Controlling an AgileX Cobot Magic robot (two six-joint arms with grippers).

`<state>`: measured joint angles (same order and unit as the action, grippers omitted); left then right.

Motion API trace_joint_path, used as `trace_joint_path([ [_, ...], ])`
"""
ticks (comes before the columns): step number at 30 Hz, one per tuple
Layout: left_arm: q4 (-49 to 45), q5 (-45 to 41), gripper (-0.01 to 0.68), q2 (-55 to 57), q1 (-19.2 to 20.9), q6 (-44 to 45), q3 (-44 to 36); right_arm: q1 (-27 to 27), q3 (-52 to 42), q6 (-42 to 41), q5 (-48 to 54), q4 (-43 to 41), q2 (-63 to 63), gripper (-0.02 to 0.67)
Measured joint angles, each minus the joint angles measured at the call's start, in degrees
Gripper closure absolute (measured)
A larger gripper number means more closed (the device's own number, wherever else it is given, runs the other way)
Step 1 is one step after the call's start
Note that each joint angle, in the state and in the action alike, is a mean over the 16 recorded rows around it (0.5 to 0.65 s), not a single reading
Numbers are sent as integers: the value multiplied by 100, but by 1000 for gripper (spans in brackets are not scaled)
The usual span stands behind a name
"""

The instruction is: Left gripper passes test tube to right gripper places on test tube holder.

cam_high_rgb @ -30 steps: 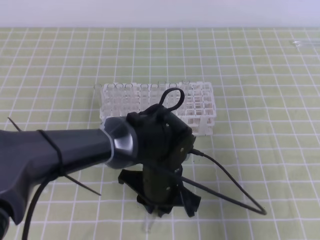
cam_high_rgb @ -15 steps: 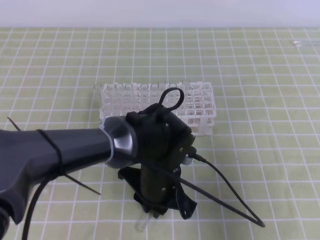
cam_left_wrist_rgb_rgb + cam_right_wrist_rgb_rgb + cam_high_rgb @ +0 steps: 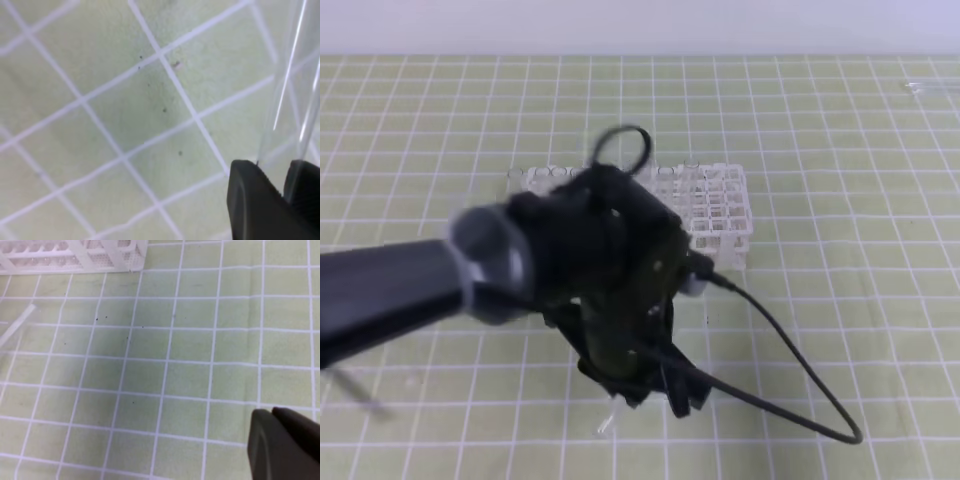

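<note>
i can read no text, label, brand or number on anything in my views

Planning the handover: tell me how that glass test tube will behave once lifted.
The test tube looks thin, clear and smooth, so probably fragile and slippery between the left end effector fingers. It seems stiff and light. Being round, it would likely roll on the flat mat if dropped.
</note>
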<state>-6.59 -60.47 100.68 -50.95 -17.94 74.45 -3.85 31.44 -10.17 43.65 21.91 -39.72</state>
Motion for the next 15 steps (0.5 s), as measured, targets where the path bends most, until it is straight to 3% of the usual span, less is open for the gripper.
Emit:
trace_joint_path([
  [7, -326, 729, 643, -1230, 11, 44, -668, 0, 36, -214, 37, 364, 0, 665],
  [15, -606, 2384, 612, -3042, 171, -198, -2335, 0, 352, -528, 59, 842, 0, 665],
])
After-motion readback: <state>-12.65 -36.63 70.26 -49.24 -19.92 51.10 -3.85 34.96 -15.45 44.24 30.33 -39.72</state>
